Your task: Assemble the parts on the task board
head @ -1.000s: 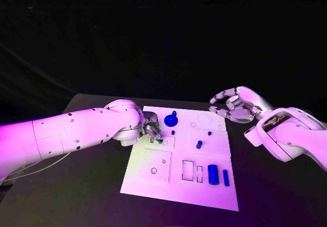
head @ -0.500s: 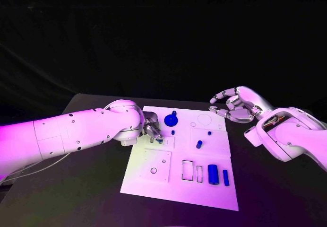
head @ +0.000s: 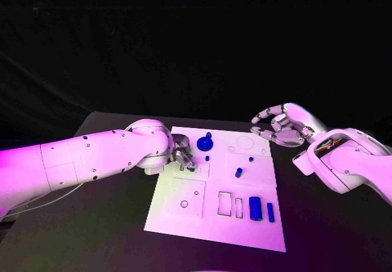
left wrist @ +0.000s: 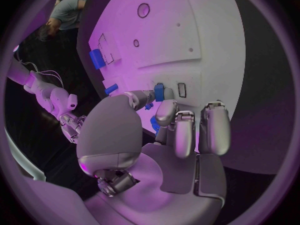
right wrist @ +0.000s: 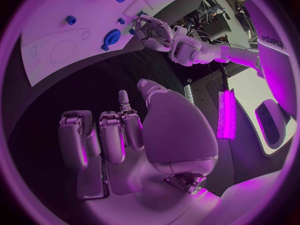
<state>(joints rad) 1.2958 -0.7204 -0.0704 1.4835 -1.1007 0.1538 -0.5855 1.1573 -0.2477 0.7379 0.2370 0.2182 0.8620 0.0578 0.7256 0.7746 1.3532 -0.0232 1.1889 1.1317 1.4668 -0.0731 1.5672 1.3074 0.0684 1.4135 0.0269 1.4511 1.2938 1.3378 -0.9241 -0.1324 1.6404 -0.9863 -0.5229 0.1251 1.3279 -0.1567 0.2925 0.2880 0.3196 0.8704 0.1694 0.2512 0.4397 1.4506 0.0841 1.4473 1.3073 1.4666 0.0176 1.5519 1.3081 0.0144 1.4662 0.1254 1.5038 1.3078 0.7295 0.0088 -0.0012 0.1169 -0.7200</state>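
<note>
Starting with the head view: the left hand (head: 181, 156) sits low over the left edge of the task board (head: 245, 226), its fingers (head: 187, 161) bunched down around a small blue part (head: 190, 167) near a rectangular recess left of centre. The right hand (head: 280, 126) hangs off the board's upper right corner, holding nothing, its fingers curled loosely inward. Other pieces lie apart on the board: a round blue part (head: 204, 144) towards the top, a short blue peg (head: 238, 172) in the middle, and a blue cylinder (head: 255, 209) with a thin blue bar (head: 270, 212) just beside it at lower right.

In the left wrist view, the left hand (left wrist: 164, 135) pinches the small blue part (left wrist: 159, 91) between thumb and a fingertip, close to a narrow slot (left wrist: 181, 89) at the frame's centre. Whether the part already touches the board I cannot tell. My worry is here: the pinch looks shallow, so a slight tilt could jam the part on the slot's edge or let it slip from the fingers and skid across the board.

In the right wrist view, the right hand (right wrist: 119, 135) is empty, fingers (right wrist: 100, 135) folded partway, above bare table (right wrist: 81, 85); the board (right wrist: 44, 35) lies at upper left. It is too far off to steady the board should the left hand push it.
</note>
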